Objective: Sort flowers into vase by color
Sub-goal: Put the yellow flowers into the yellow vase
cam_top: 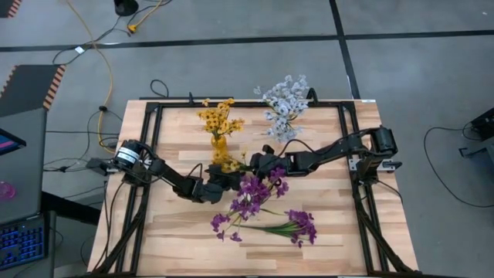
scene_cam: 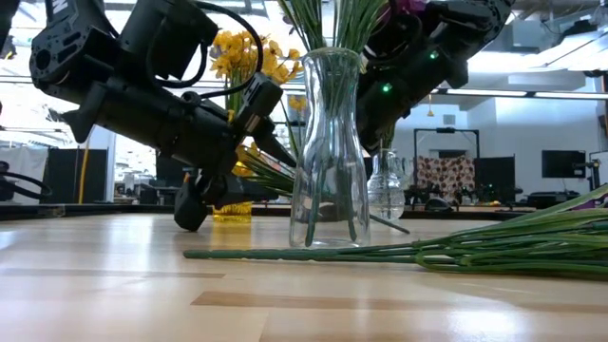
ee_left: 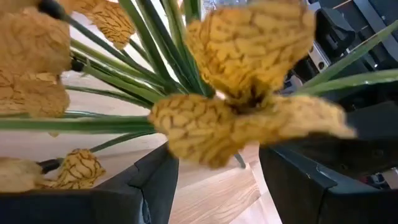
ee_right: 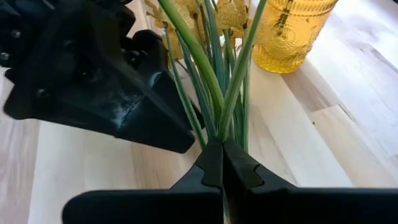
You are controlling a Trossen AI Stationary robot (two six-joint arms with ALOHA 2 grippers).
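The right gripper [ee_right: 222, 163] is pinching the stems of a yellow flower bunch [cam_top: 228, 163] mid-table, just in front of the yellow vase [cam_top: 220, 144] near the back edge, w/ the left gripper [ee_left: 217, 180] part open round it; next, prob. lifting it in.

Yellow flowers [cam_top: 218, 118] stand upright in an amber vase [cam_top: 220, 144]; white flowers [cam_top: 284, 104] stand nearby; one purple bunch stands in a clear glass vase, another lies flat on the bench [cam_top: 340, 224].

Legible text, labels, brands, numbers, signs: none. Nothing readable on vases, arms, bench or room fittings in any of the four views.
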